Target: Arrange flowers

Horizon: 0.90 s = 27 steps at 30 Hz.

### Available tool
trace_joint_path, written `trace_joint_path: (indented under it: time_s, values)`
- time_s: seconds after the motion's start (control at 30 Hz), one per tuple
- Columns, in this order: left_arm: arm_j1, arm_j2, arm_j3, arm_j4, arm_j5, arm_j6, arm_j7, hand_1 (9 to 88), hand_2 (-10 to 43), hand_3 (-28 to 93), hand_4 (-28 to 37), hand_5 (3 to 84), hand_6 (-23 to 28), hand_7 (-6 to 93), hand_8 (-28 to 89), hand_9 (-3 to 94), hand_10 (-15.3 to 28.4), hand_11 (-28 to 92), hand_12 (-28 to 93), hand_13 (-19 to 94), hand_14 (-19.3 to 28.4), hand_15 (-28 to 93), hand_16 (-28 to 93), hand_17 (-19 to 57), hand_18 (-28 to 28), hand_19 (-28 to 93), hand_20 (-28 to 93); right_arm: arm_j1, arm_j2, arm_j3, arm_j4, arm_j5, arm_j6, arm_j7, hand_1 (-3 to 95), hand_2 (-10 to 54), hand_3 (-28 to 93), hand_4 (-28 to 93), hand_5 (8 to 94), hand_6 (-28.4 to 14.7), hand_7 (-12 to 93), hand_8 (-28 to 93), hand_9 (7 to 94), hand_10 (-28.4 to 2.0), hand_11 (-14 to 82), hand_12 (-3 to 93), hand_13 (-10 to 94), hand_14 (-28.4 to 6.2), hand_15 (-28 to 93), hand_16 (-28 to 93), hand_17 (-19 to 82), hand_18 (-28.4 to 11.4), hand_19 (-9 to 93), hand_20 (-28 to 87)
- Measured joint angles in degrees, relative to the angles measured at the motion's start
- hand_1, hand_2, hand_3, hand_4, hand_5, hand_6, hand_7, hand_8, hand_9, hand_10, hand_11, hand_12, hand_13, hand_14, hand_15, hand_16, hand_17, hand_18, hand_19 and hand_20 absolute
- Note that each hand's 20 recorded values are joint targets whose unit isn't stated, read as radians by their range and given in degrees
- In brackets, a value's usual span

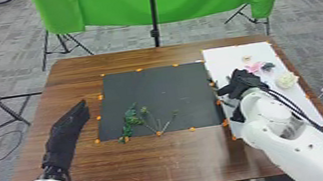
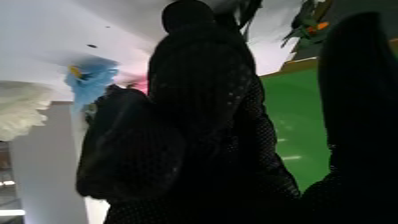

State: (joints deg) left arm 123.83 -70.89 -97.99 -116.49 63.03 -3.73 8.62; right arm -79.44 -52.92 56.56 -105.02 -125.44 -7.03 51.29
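Right hand [image 1: 242, 81], fingers loose, over white board [image 1: 224, 56], right of frame, near pink flower [image 1: 255, 67]; left hand [image 1: 72, 121], fingers straight, left. Likely picking step: next, grip bloom, carry toward leafy sprigs [image 1: 131, 118], lower centre.

Your table [image 1: 176, 162]: one, brown, wooden. On it, for your list: one mat [image 1: 153, 92], black, near the middle; one sheet [image 1: 225, 57], white, long, just beside the mat, at your right; several tabs [image 1: 101, 97], orange, along the mat's edges.
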Motion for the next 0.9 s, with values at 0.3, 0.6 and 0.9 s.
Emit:
trace_joint_path:
  time_s: [0.3,0.6,0.9]
  values:
    - [-0.2,0.00,0.07,0.00,0.07,-0.42,-0.75,22.9,-6.3,66,-22.8,37.7,4.3,2.8,-4,34.2,11.0,5,12,25,15.3,5,5,-1.6,13.2,0,16,7.7,0.7,-10.3,3.6,-3.5,-0.6,-0.6,49.4,-9.5,49,-5,79.6,-7.9,18,10,88.9,-16.6,30.7,24.5,94,-2.4,54,28,76,-1.3,86,44]
    - [-0.2,0.01,0.00,-0.20,0.12,-0.59,-1.46,23.1,-6.1,66,-22.4,37.6,4.5,2.7,-4,33.9,11.1,4,12,24,15.3,5,5,-1.6,13.3,0,16,7.3,-0.5,-9.3,4.8,-3.3,1.3,-1.9,63.7,-9.5,44,5,82.9,-4.4,22,27,90.6,-13.9,37.7,26.9,94,-1.5,61,25,77,-2.7,90,43]
    - [-0.1,0.01,0.02,-0.25,0.12,-0.78,-1.88,23.1,-5.7,66,-22.1,37.5,4.7,2.4,-4,33.6,11.2,4,12,24,15.3,5,5,-1.7,13.2,0,16,1.7,-0.6,-3.8,3.9,0.1,10.1,-4.0,61.1,-9.5,50,4,82.7,-4.1,25,27,91.3,-14.0,41.1,26.3,94,-1.2,65,23,78,-3.9,93,44]
